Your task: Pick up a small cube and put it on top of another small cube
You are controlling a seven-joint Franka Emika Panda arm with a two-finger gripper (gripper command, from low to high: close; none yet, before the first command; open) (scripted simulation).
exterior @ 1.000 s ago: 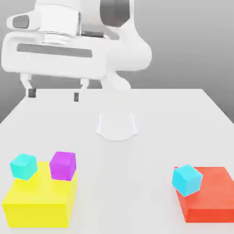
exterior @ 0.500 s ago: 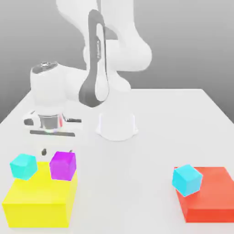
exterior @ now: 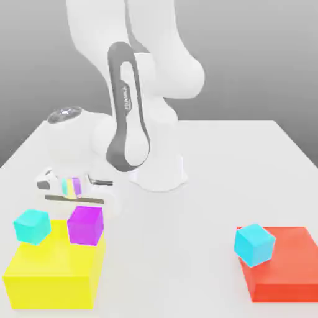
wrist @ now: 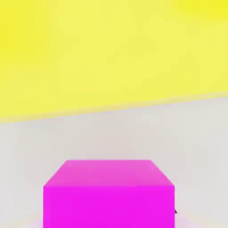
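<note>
A purple cube (exterior: pixel 86 225) sits on the yellow block (exterior: pixel 53 273) at the exterior view's left, next to a cyan cube (exterior: pixel 32 225) on the same block. My gripper (exterior: pixel 76 200) hangs low, just behind and slightly above the purple cube, with the hand's lower end hidden by the cube. In the hand view a different, magenta cube (wrist: pixel 109 193) looms close, with the yellow block (wrist: pixel 111 53) and a strip of white table (wrist: pixel 111 133) beyond it. A second cyan cube (exterior: pixel 254 244) rests on the corner of a red block (exterior: pixel 286 264) at the exterior view's right.
The arm's white base (exterior: pixel 158 171) stands at the middle back of the white table (exterior: pixel 174 248). The arm's links reach from the base over to the left, above the yellow block.
The hand has dropped from high above the table's back left down to just behind the purple cube. No cube has moved.
</note>
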